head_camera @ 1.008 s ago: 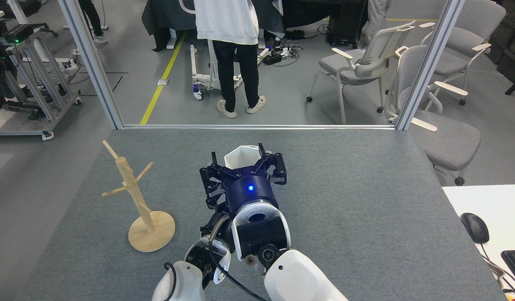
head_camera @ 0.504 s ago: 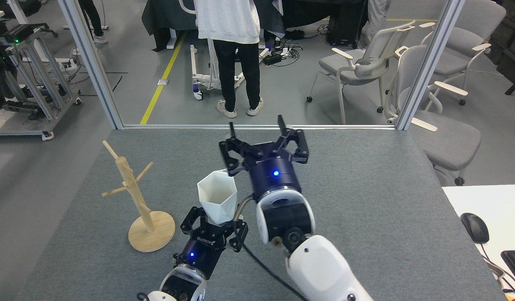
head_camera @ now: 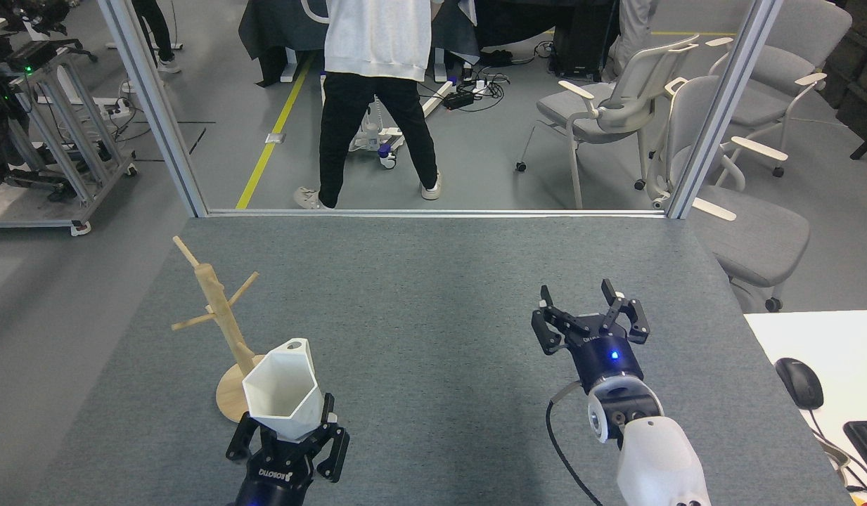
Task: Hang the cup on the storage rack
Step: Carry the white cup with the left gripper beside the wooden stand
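Note:
The white faceted cup [head_camera: 284,390] is held upright above the grey table, its hexagonal mouth facing up and its small round handle at the far top edge. My left gripper [head_camera: 287,441] is shut on the cup's lower part from the near side. The cup hangs just in front of the round base of the wooden storage rack [head_camera: 222,320], which stands at the left of the table with its slanted pegs bare. My right gripper [head_camera: 589,303] is open at the right side of the table with nothing between its fingers.
The grey felt table [head_camera: 433,281] ends at a metal frame at the back. A person [head_camera: 373,98] stands on the floor beyond it, and grey chairs [head_camera: 616,105] stand at the back right. A white desk with a black mouse [head_camera: 799,383] adjoins the right edge.
My left gripper carried the cup left and nearer, close to the rack's base. My right gripper, open, drew back from the table's middle to the right. The person stepped wider.

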Available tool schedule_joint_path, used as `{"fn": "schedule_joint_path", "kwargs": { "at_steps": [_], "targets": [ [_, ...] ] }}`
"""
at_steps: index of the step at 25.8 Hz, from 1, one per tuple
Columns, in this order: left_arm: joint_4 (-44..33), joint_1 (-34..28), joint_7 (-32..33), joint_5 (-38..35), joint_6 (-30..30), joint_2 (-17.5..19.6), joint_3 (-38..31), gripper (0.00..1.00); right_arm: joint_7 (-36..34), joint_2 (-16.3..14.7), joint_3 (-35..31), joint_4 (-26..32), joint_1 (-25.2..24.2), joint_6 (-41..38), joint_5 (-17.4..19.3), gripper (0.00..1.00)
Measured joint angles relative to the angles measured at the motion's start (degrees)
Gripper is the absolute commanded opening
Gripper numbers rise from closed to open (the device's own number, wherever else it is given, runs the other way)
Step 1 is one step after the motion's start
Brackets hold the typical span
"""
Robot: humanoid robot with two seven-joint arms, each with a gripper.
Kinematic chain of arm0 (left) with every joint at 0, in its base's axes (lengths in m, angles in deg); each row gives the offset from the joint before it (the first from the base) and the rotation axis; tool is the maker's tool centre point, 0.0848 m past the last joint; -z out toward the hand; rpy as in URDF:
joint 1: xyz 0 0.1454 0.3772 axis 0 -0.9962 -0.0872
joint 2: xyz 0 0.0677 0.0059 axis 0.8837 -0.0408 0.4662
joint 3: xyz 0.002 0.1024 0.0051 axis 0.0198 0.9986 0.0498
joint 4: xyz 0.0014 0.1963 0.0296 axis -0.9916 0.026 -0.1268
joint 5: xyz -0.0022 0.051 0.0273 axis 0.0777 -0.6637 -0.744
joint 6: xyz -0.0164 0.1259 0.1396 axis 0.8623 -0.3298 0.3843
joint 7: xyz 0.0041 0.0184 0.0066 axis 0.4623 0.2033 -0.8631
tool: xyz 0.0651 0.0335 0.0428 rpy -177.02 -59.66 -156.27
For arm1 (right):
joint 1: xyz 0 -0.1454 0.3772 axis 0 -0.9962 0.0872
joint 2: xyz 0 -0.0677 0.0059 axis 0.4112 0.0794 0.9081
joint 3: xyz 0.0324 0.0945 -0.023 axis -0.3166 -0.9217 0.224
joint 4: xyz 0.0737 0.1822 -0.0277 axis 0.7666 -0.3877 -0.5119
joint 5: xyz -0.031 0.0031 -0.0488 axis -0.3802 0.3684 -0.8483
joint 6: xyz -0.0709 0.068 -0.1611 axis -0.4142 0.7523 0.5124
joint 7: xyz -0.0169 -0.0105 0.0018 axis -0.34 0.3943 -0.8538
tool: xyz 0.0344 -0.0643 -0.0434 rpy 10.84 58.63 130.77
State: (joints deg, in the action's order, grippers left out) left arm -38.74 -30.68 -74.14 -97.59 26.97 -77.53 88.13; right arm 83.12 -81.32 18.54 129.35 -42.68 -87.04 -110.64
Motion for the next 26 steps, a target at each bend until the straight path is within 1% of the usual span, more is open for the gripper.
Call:
{"fn": "schedule_joint_path", "kwargs": {
  "at_steps": [3,5,7,10,14,16,19,23,26],
  "targets": [
    [-0.7,-2.6,-1.4,0.0,-3.9,0.7,-1.4,0.0,-3.0,-0.1,-4.8,-2.6,-1.8,-3.0,-0.1,0.99],
    [-1.7,-4.0,-1.9,0.0,-7.4,1.7,-2.2,0.0,-3.9,0.1,-7.4,-3.0,-3.1,-4.7,-0.3,0.99],
    [-2.6,-5.0,-2.0,0.0,-12.4,2.8,-2.7,0.0,-4.2,0.3,-9.0,-2.5,-4.3,-5.4,-0.4,0.99],
    [-3.6,-5.4,-1.5,0.0,-21.0,4.2,-3.0,0.0,-4.4,0.8,-10.5,0.8,-7.4,-5.9,-0.6,0.99],
    [-3.7,-5.0,0.6,-0.7,-29.9,6.9,-3.1,0.0,-4.5,1.9,-12.8,6.6,-12.6,-6.1,-2.1,0.99],
    [-3.3,-4.6,2.6,-1.9,-32.5,8.6,-3.1,0.0,-4.5,2.0,-13.5,7.8,-13.8,-6.1,-2.7,0.99],
    [-1.8,-3.8,5.9,-5.3,-34.4,10.4,-3.1,0.0,-4.7,1.7,-14.0,8.1,-14.2,-6.1,-3.0,0.99],
    [-0.1,-2.5,9.3,-9.3,-35.0,11.8,-3.1,0.0,-4.6,1.6,-14.1,7.9,-14.0,-6.2,-3.0,0.99],
    [0.2,-1.4,10.3,-10.4,-35.0,12.6,-3.0,0.0,-4.3,1.7,-14.1,7.9,-13.8,-6.3,-3.0,0.99]
  ]
}}
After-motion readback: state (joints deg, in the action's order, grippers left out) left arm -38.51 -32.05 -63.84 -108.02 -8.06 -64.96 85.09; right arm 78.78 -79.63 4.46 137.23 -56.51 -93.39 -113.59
